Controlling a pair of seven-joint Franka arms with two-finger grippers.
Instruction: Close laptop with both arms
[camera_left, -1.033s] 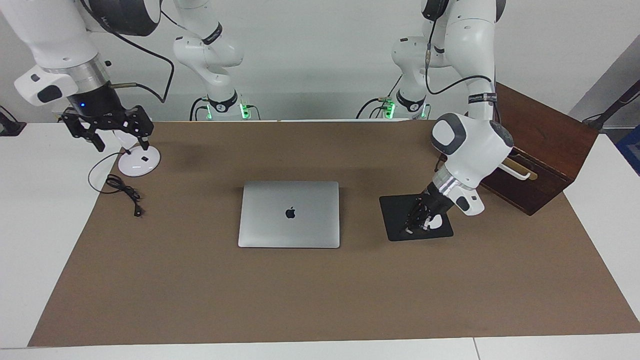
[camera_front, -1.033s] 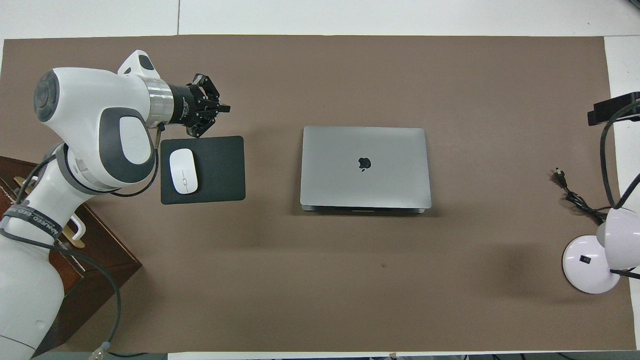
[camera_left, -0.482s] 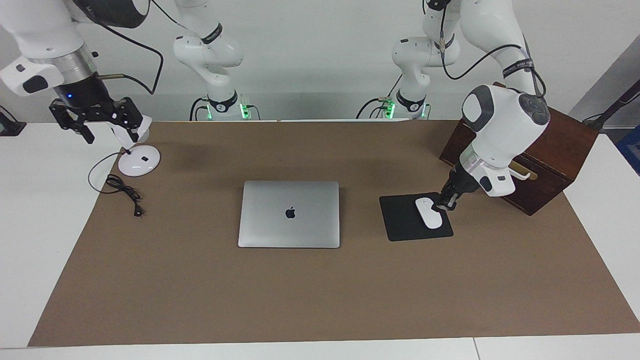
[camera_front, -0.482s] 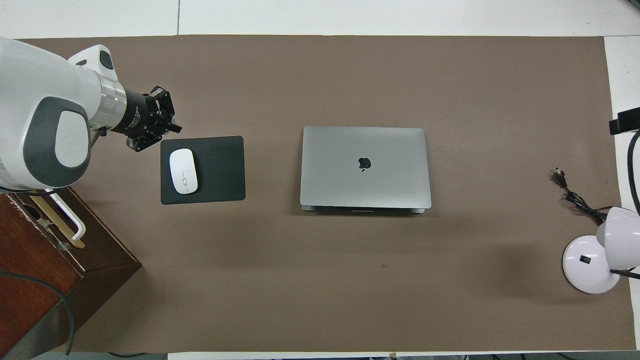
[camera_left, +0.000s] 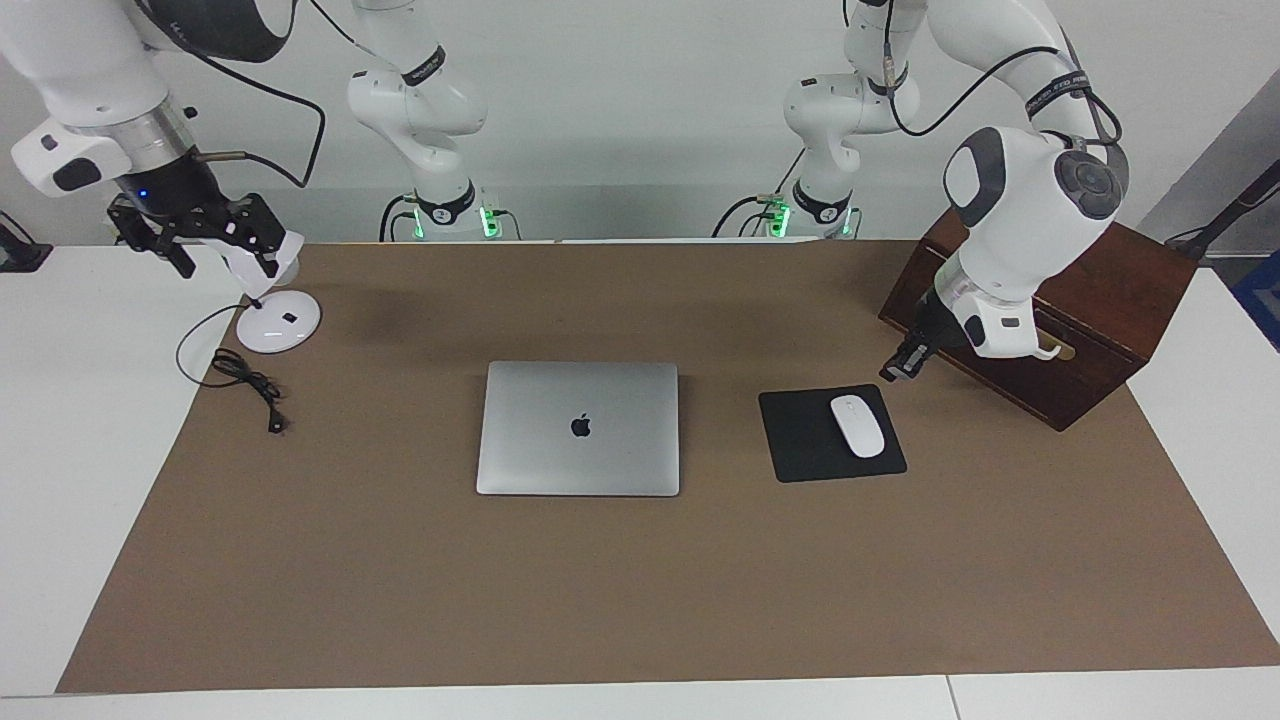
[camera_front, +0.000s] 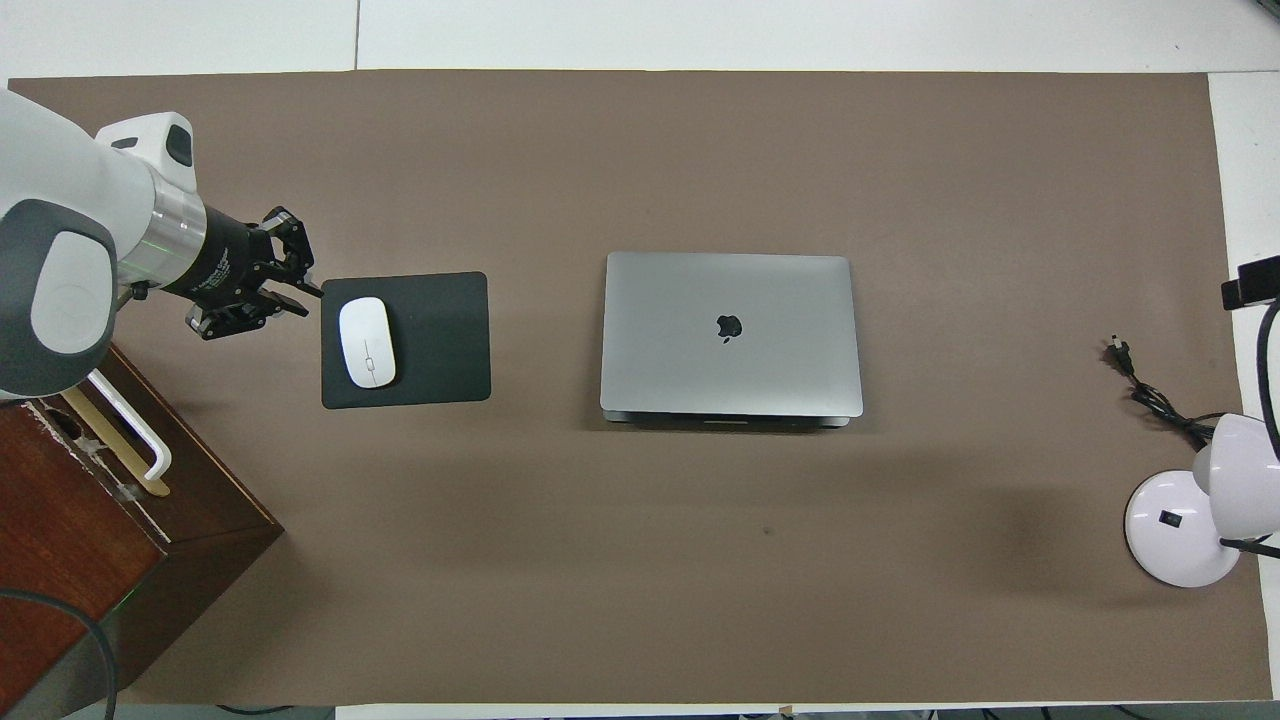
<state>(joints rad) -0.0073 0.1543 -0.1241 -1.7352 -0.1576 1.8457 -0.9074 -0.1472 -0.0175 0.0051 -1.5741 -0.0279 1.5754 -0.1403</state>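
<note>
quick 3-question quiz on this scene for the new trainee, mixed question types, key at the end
1. True or false: the laptop lies with its lid shut flat.
2. Short answer: which arm's gripper is up over the white lamp?
3. Pick one. The white mouse rests on: A the laptop; B the black mouse pad; C the white lamp's base.

Key
1. True. Only the lid with its logo shows.
2. The right gripper, at the right arm's end of the table.
3. B.
</note>
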